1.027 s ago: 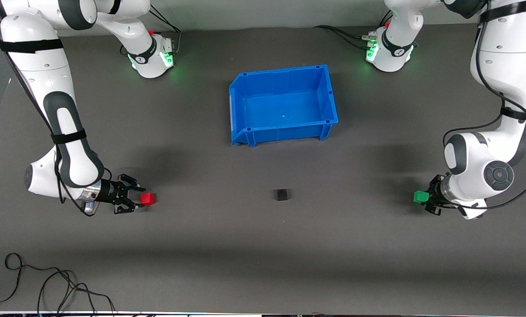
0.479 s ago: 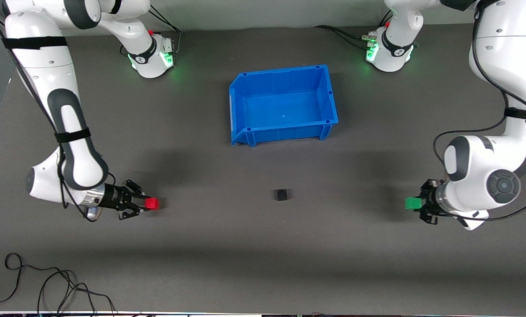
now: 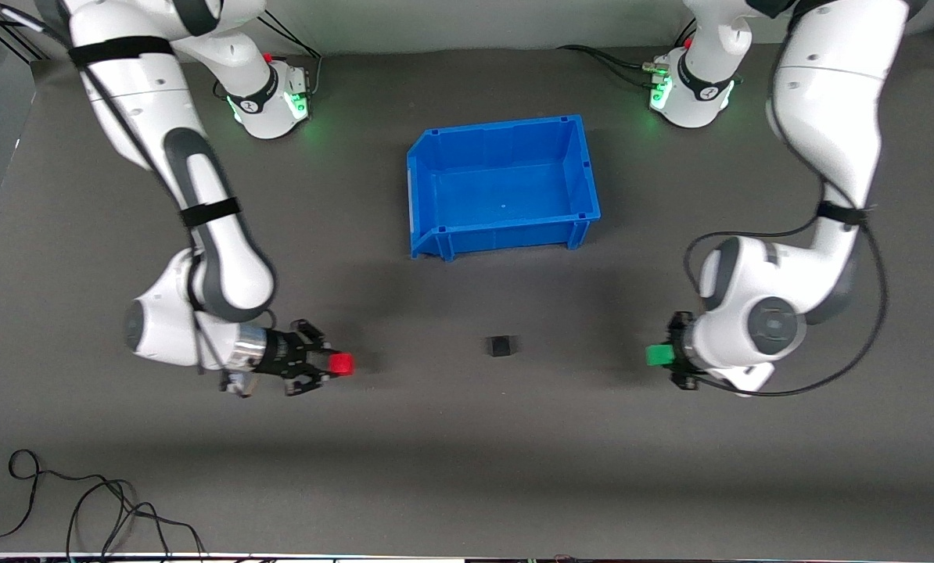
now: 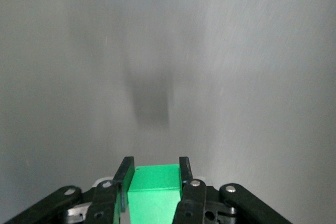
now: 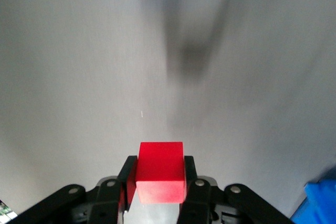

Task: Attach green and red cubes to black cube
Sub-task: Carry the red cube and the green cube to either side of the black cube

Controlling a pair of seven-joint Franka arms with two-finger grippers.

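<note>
two grippers [image 3: 334, 365] [image 3: 666, 356] clamp red, green cubes.

Bare counter [image 3: 420, 407] lies between the black cube [image 3: 501, 346] and each hand. The blue bin [image 3: 503, 184] sits farther from the front camera, off both lanes. A loose cable [image 3: 84, 508] curls at the counter's near edge, toward the right arm's end.

Open blue bin [image 3: 592, 168] on the grey mat [image 3: 467, 469]; black cable loops [image 3: 84, 508] at the mat's nearest edge.
</note>
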